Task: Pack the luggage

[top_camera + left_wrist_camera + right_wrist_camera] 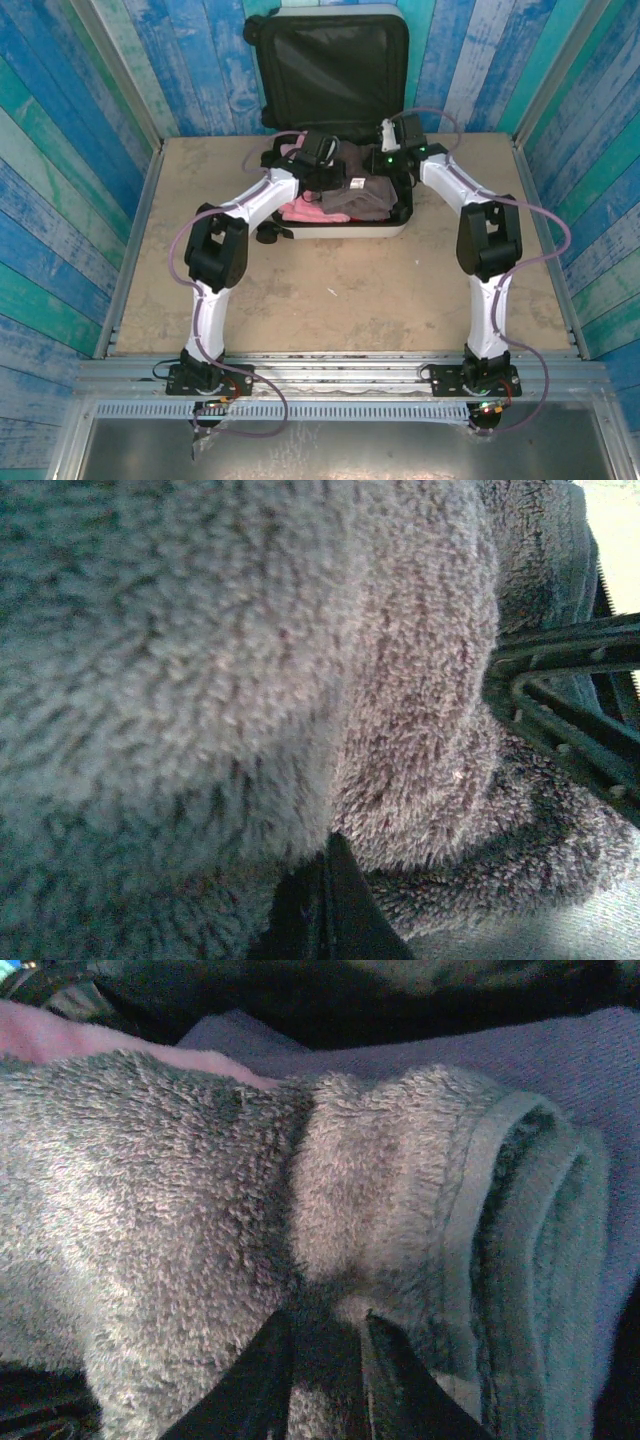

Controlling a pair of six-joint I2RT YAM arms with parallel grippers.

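Grey fleece [250, 680] crowds both wrist cameras, lying over pink cloth [60, 1035] in the luggage [345, 231], which sits open at the far middle of the table [330, 300] with its lid [335, 70] upright. Left gripper [322, 910] is pinched closed in the pile; right gripper [328, 1360] stands narrowly parted, probably tucking fleece flat so the lid can close.
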